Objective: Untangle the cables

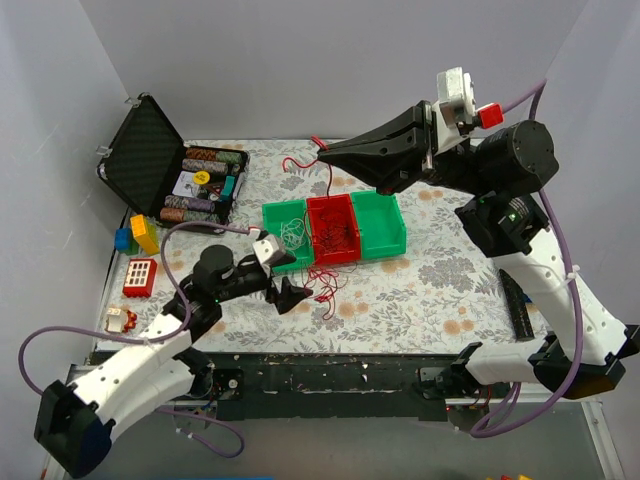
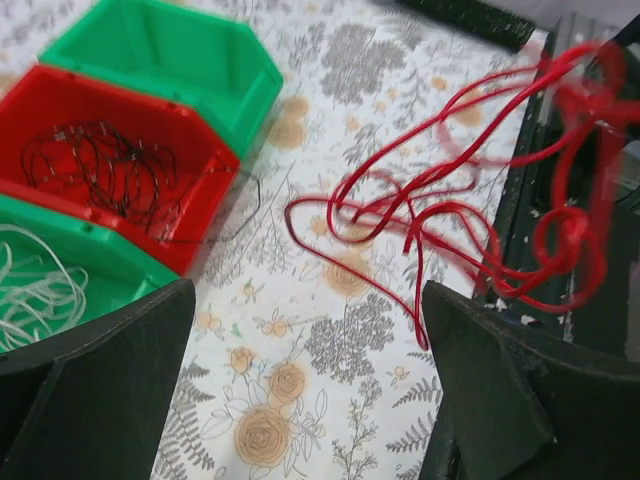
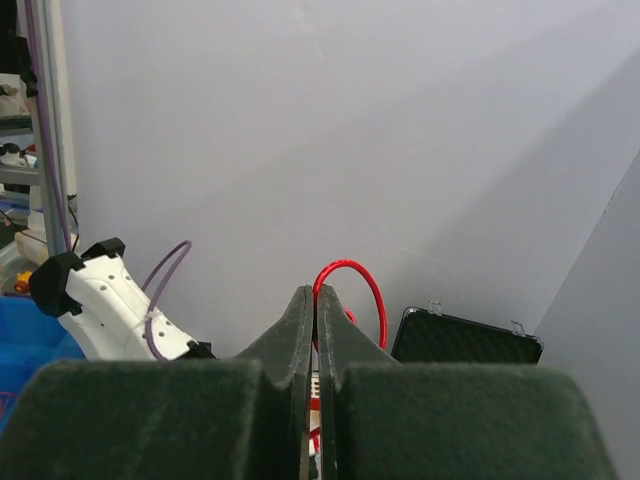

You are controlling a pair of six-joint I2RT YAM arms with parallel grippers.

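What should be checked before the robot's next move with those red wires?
1. Right hand gripping the red cable: ok, its fingers are shut on it.
2. Left hand open for a grab: ok.
3. Red loops hanging in the air just beyond the left hand's fingertips: ok.
4. Left hand low enough to reach them: cannot tell.
5. Red loops clear of the black wires in the red bin: cannot tell; one black strand trails out toward them.
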